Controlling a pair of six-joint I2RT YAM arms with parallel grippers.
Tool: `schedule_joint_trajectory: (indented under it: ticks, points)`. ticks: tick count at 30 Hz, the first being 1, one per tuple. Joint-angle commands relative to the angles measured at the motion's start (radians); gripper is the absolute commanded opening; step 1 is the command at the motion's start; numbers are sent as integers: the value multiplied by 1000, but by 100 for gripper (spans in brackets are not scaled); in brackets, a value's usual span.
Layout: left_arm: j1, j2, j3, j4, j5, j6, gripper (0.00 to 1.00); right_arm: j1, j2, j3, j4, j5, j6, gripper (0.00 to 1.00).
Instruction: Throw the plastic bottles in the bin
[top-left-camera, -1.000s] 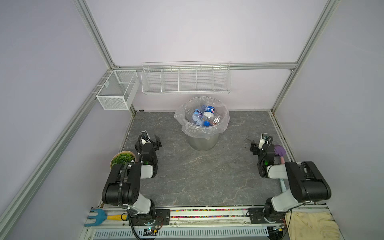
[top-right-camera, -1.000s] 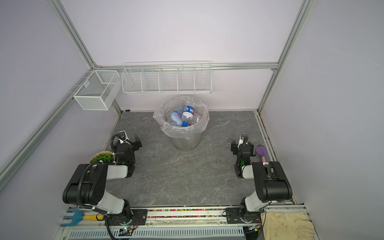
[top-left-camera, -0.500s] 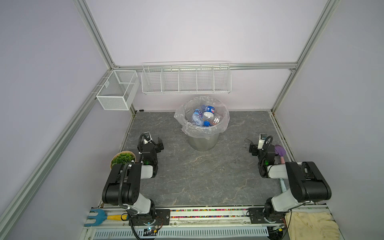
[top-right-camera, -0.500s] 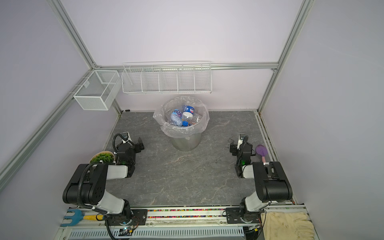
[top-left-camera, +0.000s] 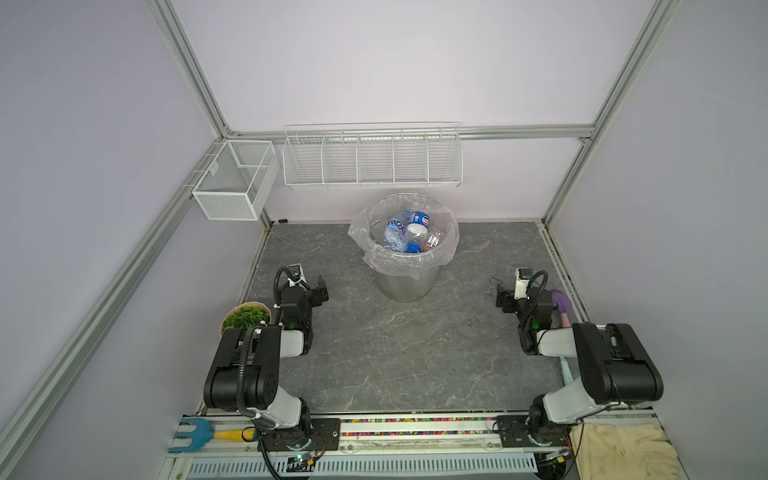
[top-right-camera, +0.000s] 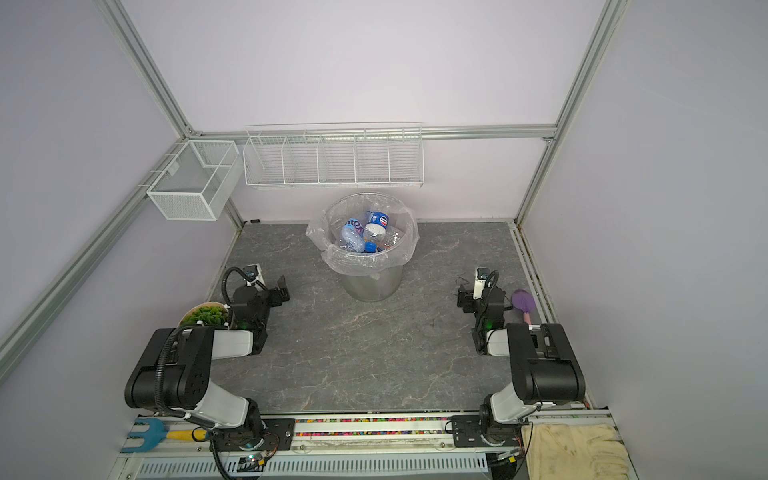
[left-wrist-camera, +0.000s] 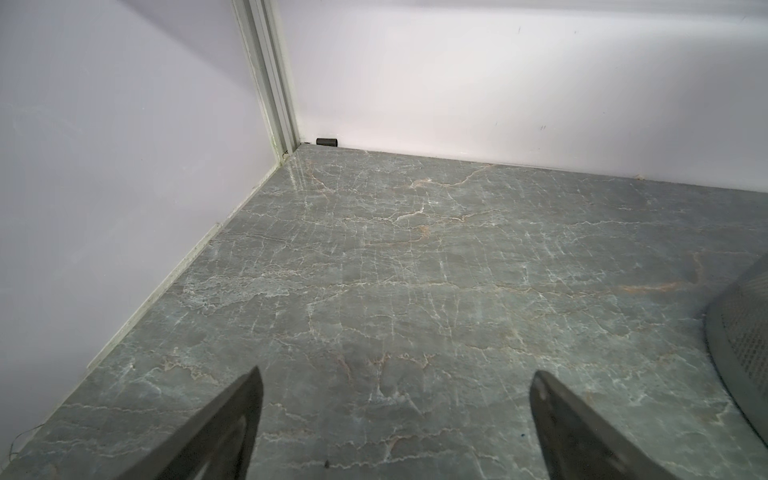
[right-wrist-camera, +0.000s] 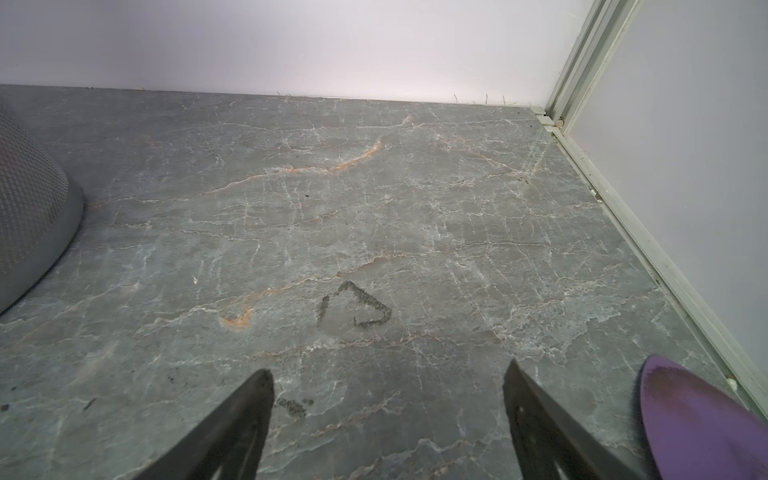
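Several plastic bottles (top-left-camera: 405, 232) (top-right-camera: 360, 237), clear with blue labels and caps, lie piled inside the bin (top-left-camera: 405, 284) (top-right-camera: 372, 286), a grey metal bucket lined with a clear bag, at the back middle of the floor. My left gripper (top-left-camera: 321, 291) (top-right-camera: 283, 289) (left-wrist-camera: 395, 374) hangs low over bare floor, left of the bin, open and empty. My right gripper (top-left-camera: 500, 296) (top-right-camera: 461, 297) (right-wrist-camera: 388, 368) is low on the bin's right, also open with nothing between its fingers. The bin's base (left-wrist-camera: 739, 345) (right-wrist-camera: 29, 220) shows at the edge of each wrist view.
A potted green plant (top-left-camera: 243, 318) sits beside the left arm, a purple scoop (top-left-camera: 561, 301) (right-wrist-camera: 698, 419) beside the right gripper. White wire baskets (top-left-camera: 372, 160) (top-left-camera: 235, 183) hang on the back and left walls. A blue fork tool (top-left-camera: 199, 434) and a yellow cloth (top-left-camera: 619, 451) lie at the front.
Both grippers have sunk a little towards the floor, and the left one has turned slightly towards the bin. Both stay open and empty.
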Motion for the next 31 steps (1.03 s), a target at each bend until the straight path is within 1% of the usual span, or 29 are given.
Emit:
schedule_joint_trajectory:
  ticks: [1,16,19,31]
  points:
    - [4,-4,-1,-1,14,2,99,-2,-20,9,0,-16,-18,89]
    - [3,-1,5,-9,14,1,99,-2,-19,10,-1,-17,-18,89]
    - [4,-3,0,-2,41,21,99,-3,-19,9,0,-18,-19,89]
    - [7,-1,-1,3,40,15,99,-9,-20,12,-5,-29,-13,89]
